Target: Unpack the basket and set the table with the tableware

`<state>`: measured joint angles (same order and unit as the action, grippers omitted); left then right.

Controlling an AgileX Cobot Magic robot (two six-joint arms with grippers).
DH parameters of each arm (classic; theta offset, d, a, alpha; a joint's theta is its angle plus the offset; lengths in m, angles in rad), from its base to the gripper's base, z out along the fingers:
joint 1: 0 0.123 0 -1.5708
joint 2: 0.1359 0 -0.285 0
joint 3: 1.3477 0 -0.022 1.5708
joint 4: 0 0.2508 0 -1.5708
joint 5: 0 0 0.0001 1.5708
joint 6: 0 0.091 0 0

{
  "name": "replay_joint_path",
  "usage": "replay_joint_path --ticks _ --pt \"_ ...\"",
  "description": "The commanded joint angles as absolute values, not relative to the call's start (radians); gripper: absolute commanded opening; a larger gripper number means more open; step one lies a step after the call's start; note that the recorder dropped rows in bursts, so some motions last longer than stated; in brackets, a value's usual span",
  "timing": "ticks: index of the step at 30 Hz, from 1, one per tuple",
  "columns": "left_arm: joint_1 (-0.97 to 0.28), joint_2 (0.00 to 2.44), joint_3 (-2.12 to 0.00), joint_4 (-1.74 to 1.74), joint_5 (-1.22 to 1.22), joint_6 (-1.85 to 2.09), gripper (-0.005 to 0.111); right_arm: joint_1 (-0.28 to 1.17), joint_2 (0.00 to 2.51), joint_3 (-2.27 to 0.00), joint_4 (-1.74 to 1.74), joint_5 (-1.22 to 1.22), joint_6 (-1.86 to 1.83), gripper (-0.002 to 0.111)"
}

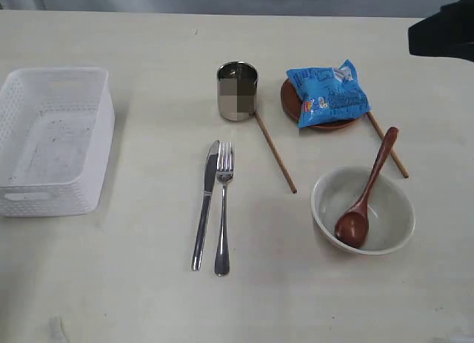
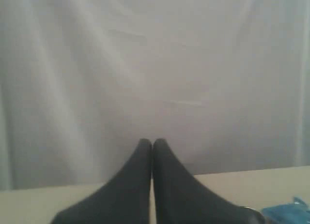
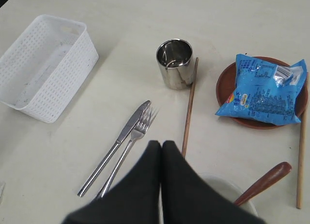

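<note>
1. Nearest the exterior camera, the knife (image 1: 206,202) and fork (image 1: 223,210) lie side by side on the table (image 1: 133,284). Their handles point toward the camera.
2. To their right stands the bowl (image 1: 396,224), upright. The spoon (image 1: 370,184) has its head inside and its handle leaning out over the far rim.
3. The basket (image 1: 104,135) sits upright at the table's left edge, well apart from the rest. Nothing shows inside it.
4. Further back, the first chopstick (image 1: 275,152) runs from beside the bowl up to the cup (image 1: 237,91). The second chopstick (image 1: 398,164) lies on the other side of the plate (image 1: 289,98). The pair is split.
5. The cup is upright. A blue snack bag (image 1: 328,95) lies on the plate and covers most of it.
6. The right gripper (image 3: 161,144) is closed on nothing and is raised well clear of the table.
7. The left gripper (image 2: 152,141) is also closed and empty. It is raised and faces the pale backdrop (image 2: 145,64), with only a corner of the snack bag and the cup's rim low in its view.
8. Judgement: unpacking looks finished and the setting is essentially laid out. If any move remains, it is bringing the chopsticks together.
9. Key relation: the first chopstick lies well below the right gripper's tips. Its long axis runs away from the gripper toward the cup. The right arm is the nearer one and would have to open first.
</note>
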<state>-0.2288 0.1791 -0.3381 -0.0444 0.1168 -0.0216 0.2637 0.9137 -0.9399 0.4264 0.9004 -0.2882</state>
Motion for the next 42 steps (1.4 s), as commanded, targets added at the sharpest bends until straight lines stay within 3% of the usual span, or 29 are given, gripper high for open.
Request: replay_joint_path --ticks 1,9,19,42 --pt "-0.134 0.135 -0.214 -0.052 0.027 -0.048 0.0 0.258 0.911 -0.937 0.432 0.891 -0.288 -0.001" --pt "-0.125 0.011 0.0 -0.03 0.021 -0.042 0.0 0.258 0.911 -0.937 0.432 0.891 -0.288 -0.001" --pt "-0.125 0.0 0.0 0.055 0.326 0.027 0.0 0.258 0.911 -0.937 0.432 0.891 -0.291 -0.001" --pt "-0.125 0.0 0.0 0.041 0.32 -0.027 0.0 0.258 0.911 -0.937 0.424 0.891 -0.305 -0.001"
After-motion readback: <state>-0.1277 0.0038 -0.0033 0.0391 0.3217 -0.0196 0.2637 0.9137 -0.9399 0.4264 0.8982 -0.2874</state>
